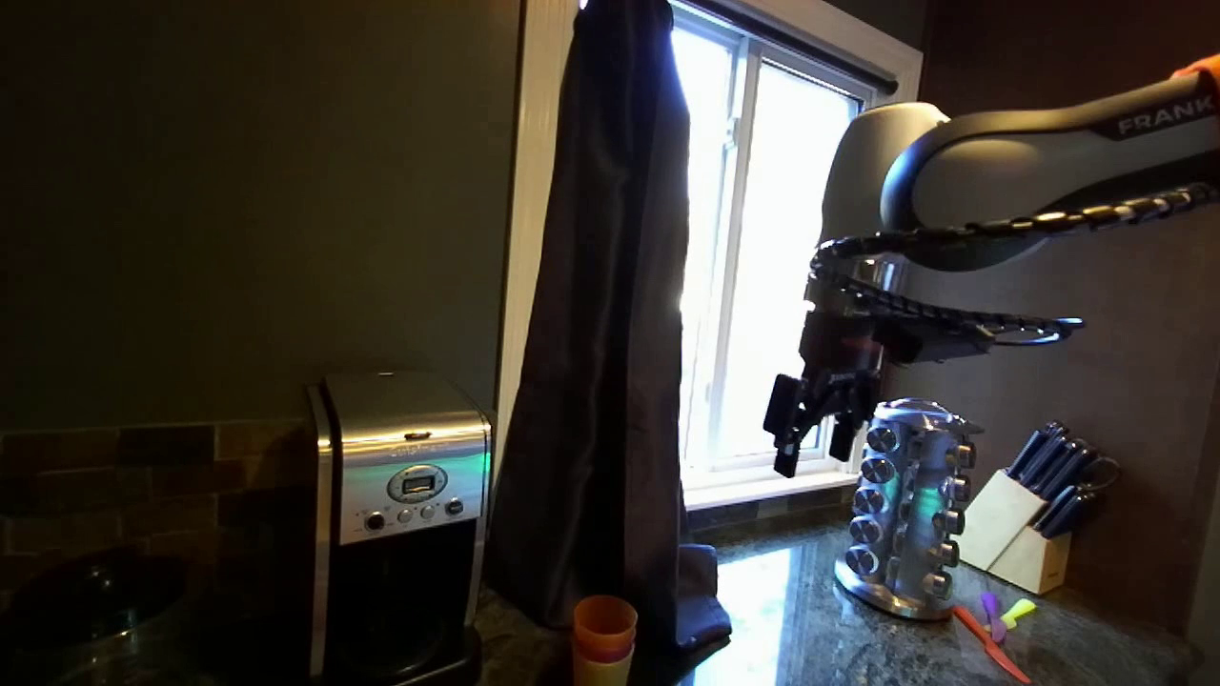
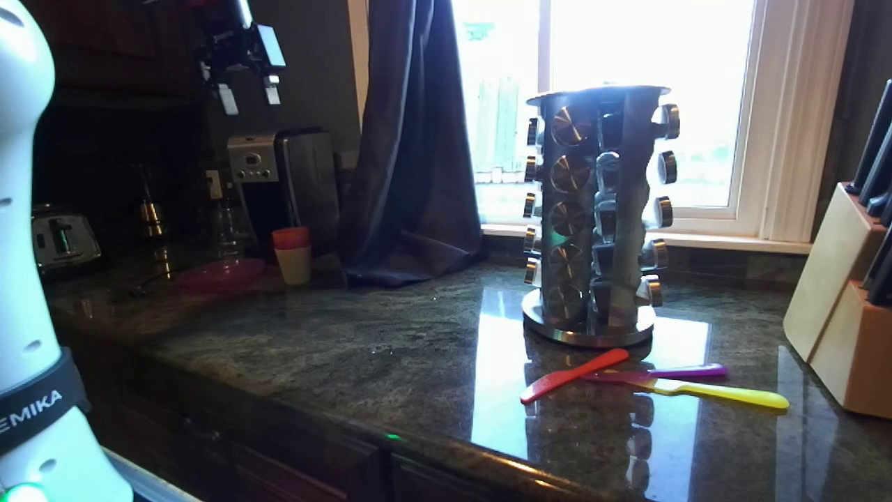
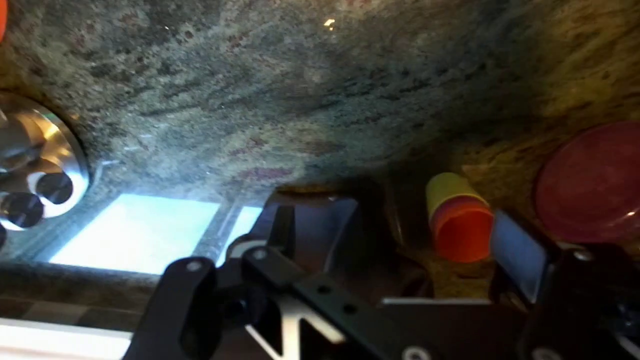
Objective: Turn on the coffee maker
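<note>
You are working above the dark stone worktop (image 2: 390, 341), and on it, just beside the long curtain (image 1: 600, 305), the coffee maker (image 1: 400, 534) is standing upright. On the other side of the curtain the spice rack (image 1: 907, 514) is standing, which you are probably not needing for this task. Your claw (image 1: 814, 459) is hanging high in the air, well apart from the coffee maker; its fingers (image 3: 517, 257) are standing spread, and they are pinching nothing. Neither is it touching the orange cup (image 1: 605, 619), which is standing near the coffee maker. So, in my judgement, you are being at the beginning: no contact is happening, and the whole approach and the pressing are waiting for you. The display (image 1: 417, 485) is showing nothing that I can read, so I cannot tell if the power is already running. Below it the dark knob (image 1: 375, 521) and the small buttons (image 1: 426, 513) are sitting; which of them is giving the power is remaining unclear.
</note>
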`<act>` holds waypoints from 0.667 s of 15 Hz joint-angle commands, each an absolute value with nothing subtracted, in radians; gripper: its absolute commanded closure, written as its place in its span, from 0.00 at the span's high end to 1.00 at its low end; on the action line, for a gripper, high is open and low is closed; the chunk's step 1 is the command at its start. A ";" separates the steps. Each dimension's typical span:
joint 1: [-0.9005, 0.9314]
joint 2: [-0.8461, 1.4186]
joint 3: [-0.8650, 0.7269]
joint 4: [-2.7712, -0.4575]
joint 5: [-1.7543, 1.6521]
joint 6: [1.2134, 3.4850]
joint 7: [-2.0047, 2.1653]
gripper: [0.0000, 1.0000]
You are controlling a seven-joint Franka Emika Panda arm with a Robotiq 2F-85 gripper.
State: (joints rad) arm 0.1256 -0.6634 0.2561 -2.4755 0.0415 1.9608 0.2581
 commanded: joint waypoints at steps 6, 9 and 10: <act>0.229 -0.368 0.394 -2.206 0.095 2.050 0.345 1.00; 0.260 -0.238 0.424 -2.117 0.117 2.108 0.344 1.00; 0.278 -0.191 0.430 -2.084 0.123 2.112 0.317 1.00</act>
State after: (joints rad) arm 0.2406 -0.3365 0.4122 -2.1858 0.1049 2.0842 0.3280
